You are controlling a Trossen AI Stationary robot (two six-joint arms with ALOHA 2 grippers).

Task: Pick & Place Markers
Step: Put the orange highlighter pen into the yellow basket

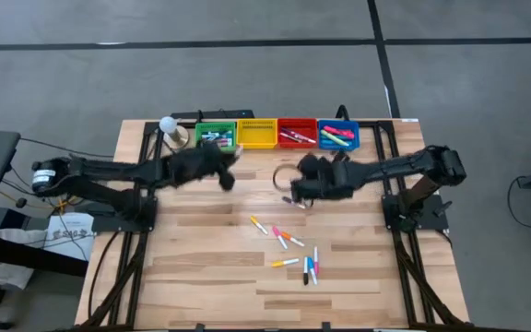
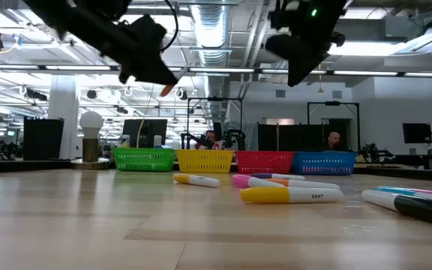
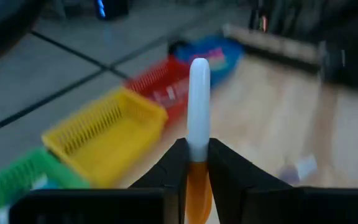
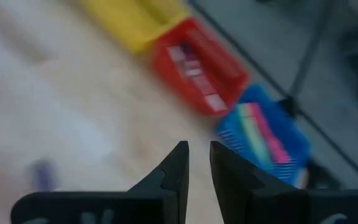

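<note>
Three of four bins (image 1: 275, 132) hold what look like markers; left end effector (image 3: 197, 163) grips one marker (image 3: 198, 106), right end effector (image 4: 196, 163) nearly closed, empty.

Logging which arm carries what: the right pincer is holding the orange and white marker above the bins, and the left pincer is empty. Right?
Not quite: the arms are swapped. The left pincer grips the orange and white marker, as the left wrist view shows. The right pincer holds nothing between its fingers in the right wrist view. The bins part stands.
</note>
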